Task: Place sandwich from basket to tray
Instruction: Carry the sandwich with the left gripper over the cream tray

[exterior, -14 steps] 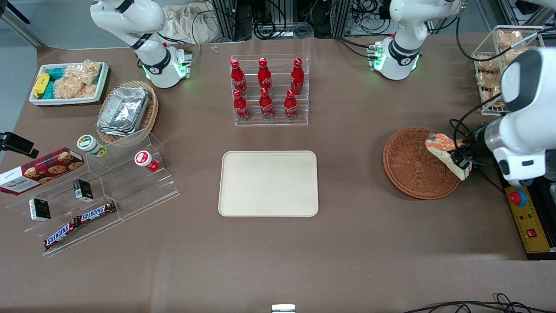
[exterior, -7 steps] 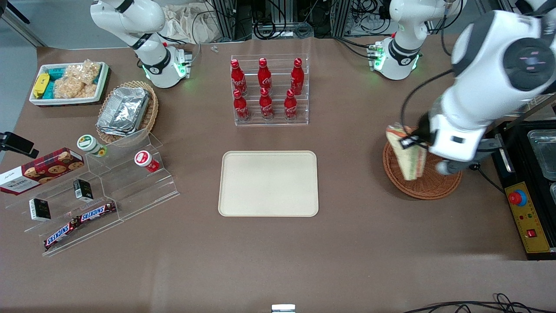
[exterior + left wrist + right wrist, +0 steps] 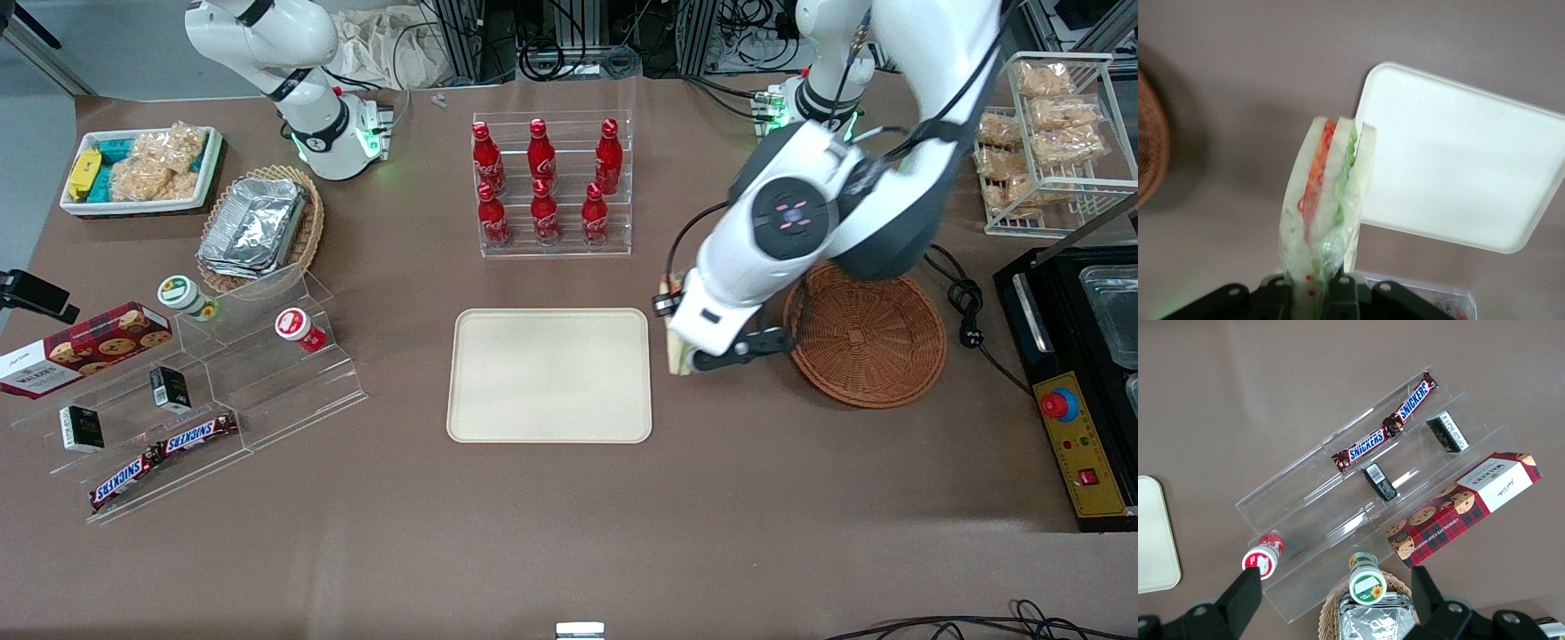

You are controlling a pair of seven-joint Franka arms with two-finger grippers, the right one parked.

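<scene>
My left gripper (image 3: 673, 327) is shut on the sandwich (image 3: 1325, 200), a clear-wrapped white bread wedge with orange-red and green filling, and holds it in the air. In the front view only a sliver of the sandwich (image 3: 677, 360) shows beside the wrist. The gripper hangs over bare table between the cream-beige tray (image 3: 549, 374) and the round reddish-brown wicker basket (image 3: 867, 333), close to the tray's edge. In the left wrist view the tray (image 3: 1451, 160) lies just past the sandwich tip and the basket rim (image 3: 1148, 140) is at the frame edge. The basket holds nothing visible.
A clear rack of red cola bottles (image 3: 551, 182) stands farther from the camera than the tray. A clear stepped stand with snack bars and cups (image 3: 204, 391), a tan basket of foil containers (image 3: 258, 227) and a white snack bin (image 3: 142, 169) lie toward the parked arm's end. A wire rack (image 3: 1040, 142) and black box (image 3: 1080, 356) lie toward the working arm's end.
The left arm has carried the sandwich from over the basket sideways toward the tray. It now hangs over the table beside the tray's edge.
</scene>
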